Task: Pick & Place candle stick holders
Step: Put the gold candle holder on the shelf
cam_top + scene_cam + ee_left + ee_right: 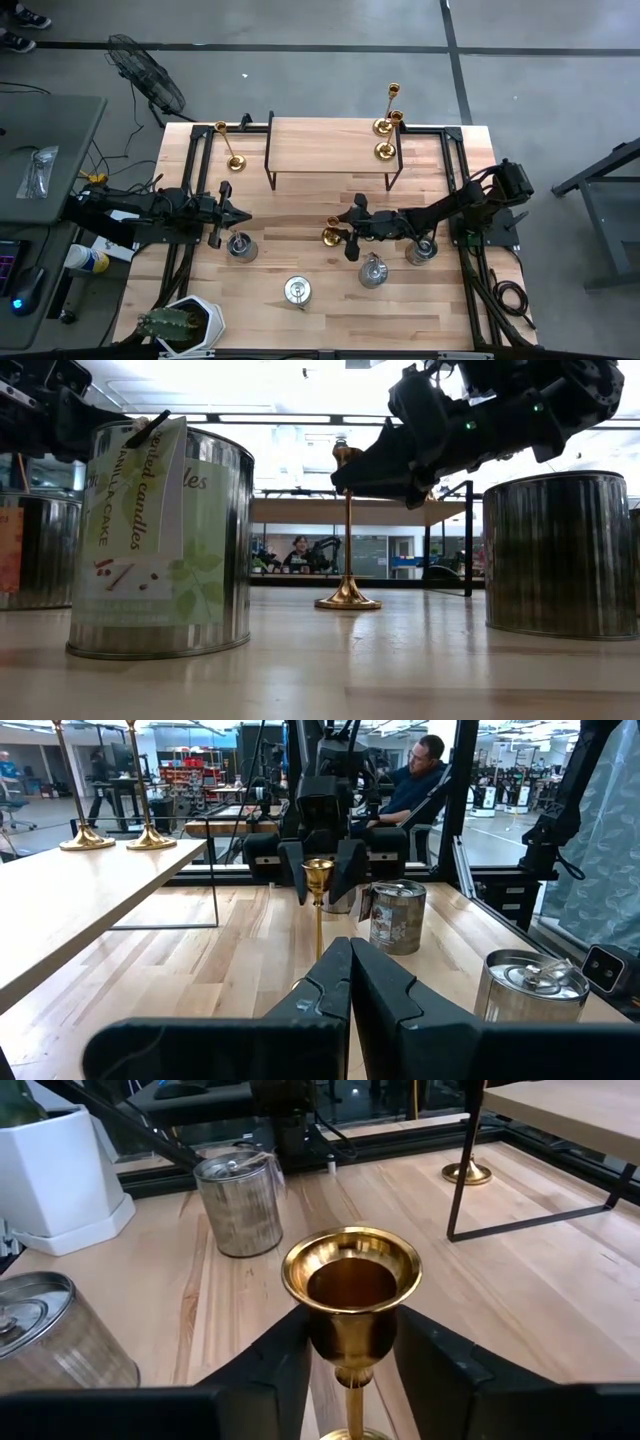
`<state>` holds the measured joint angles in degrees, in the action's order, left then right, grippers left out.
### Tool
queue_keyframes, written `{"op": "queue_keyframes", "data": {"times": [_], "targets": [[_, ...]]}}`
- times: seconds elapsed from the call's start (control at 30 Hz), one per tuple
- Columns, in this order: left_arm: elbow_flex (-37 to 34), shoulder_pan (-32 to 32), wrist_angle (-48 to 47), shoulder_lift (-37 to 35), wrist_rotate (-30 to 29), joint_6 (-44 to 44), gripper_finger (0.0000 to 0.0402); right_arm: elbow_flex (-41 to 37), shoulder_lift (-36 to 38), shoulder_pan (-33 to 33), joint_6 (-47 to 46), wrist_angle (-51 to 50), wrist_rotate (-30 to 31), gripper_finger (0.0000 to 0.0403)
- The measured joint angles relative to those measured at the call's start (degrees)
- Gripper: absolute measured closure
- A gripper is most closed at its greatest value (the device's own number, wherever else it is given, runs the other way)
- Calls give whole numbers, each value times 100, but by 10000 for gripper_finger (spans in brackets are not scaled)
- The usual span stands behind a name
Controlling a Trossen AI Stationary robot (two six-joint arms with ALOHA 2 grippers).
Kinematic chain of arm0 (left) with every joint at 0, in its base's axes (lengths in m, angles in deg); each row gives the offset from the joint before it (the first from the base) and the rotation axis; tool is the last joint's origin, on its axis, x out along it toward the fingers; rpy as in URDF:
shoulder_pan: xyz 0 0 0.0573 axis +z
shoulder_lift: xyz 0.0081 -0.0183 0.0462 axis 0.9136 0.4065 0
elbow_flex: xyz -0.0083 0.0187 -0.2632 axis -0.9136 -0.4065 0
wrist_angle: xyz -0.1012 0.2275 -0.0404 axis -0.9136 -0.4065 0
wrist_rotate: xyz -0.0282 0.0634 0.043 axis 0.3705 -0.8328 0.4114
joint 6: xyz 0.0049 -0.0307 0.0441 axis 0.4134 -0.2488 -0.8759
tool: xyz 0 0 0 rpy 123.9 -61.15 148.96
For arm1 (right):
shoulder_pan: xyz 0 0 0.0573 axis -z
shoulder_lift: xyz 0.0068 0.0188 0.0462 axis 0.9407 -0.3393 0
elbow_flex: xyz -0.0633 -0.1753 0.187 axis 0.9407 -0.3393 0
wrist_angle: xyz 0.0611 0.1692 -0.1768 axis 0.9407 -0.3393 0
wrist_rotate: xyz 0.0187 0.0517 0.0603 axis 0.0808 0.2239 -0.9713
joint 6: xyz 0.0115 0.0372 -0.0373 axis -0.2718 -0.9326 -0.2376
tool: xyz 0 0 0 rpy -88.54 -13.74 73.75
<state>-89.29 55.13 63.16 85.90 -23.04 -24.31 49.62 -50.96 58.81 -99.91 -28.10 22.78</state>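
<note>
Shiny gold candlestick (351, 1295), silver-grey tin (238, 1202), pale striped wood table (560, 1295), white planter (55, 1175), black gripper (352, 1365).
</note>
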Motion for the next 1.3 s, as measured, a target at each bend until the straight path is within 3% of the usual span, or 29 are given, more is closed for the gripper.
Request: {"op": "queue_keyframes", "data": {"times": [0.23,0.97,1.3], "targets": [[0,1,1,-1,-2,0,402,0,0,0,2,-4,-26,307],[0,-1,2,-2,-22,0,402,219,15,15,2,-217,199,334],[0,0,2,-2,-20,0,402,466,26,15,2,-440,200,367]]}}
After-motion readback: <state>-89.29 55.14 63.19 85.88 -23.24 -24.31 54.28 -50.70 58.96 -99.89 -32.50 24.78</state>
